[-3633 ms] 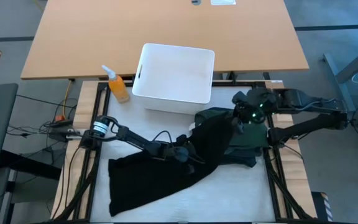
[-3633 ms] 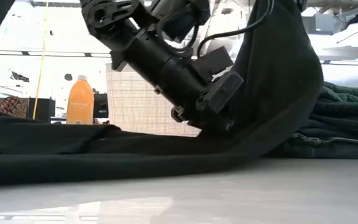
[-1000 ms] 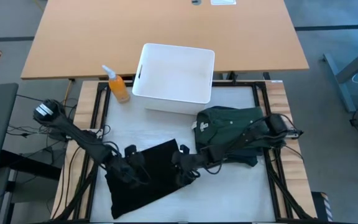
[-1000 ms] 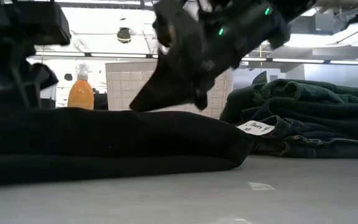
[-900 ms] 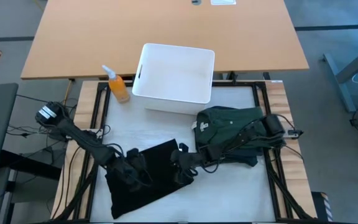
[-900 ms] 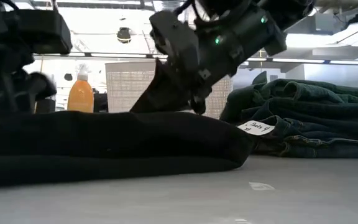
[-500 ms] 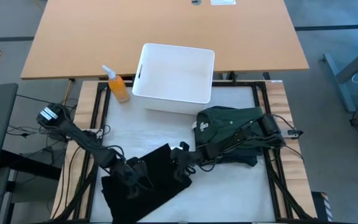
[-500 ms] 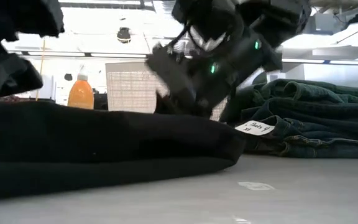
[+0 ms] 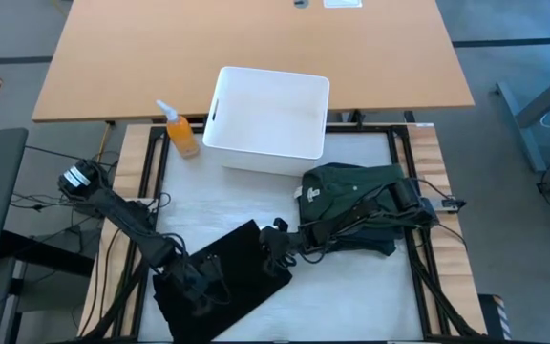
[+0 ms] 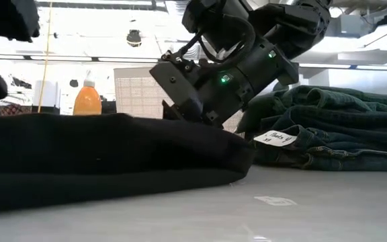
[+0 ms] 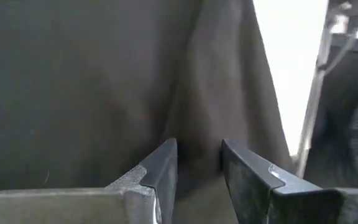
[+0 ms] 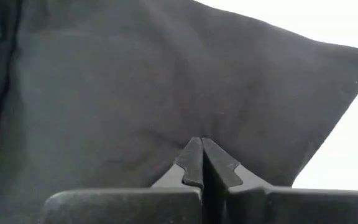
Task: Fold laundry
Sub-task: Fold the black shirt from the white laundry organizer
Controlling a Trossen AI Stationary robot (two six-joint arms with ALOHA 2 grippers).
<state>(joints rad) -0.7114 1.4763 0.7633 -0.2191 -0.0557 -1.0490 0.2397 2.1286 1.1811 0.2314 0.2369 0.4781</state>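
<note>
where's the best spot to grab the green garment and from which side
Probably the edge of the green garment nearest the white bin, coming from above: it lies folded in flat layers, that side is bare, and the right arm crosses its front side.

A small white tag [image 10: 279, 138] lay on the folded dark green garment [image 10: 334, 128], at its near edge in the low view. It bore dark handwritten marks, but they were too small to read. The same tag [image 9: 310, 194] showed from above as a white speck with nothing legible. The orange bottle [image 10: 87, 101] carried a label whose wording could not be read.
</note>
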